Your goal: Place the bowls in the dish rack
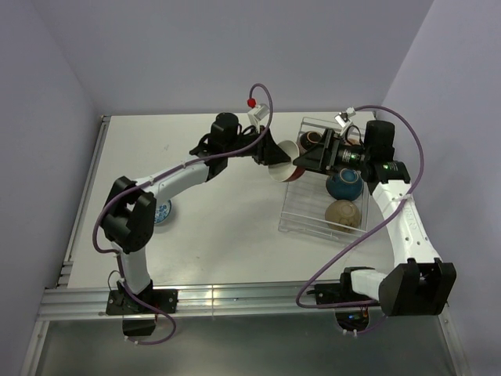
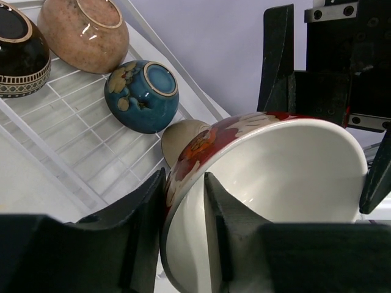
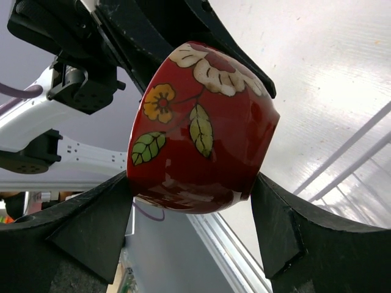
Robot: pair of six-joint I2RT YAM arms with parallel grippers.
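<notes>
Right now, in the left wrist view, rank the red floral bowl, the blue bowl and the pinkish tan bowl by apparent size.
1. red floral bowl, far largest, but nearest the camera.
2. pinkish tan bowl, cropped at the top.
3. blue bowl, only slightly smaller; nearly alike.

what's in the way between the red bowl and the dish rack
Nothing visible. The red bowl, held by the right gripper and bracketed at the rim by the left gripper's open fingers, hangs at the left edge of the dish rack.
</notes>
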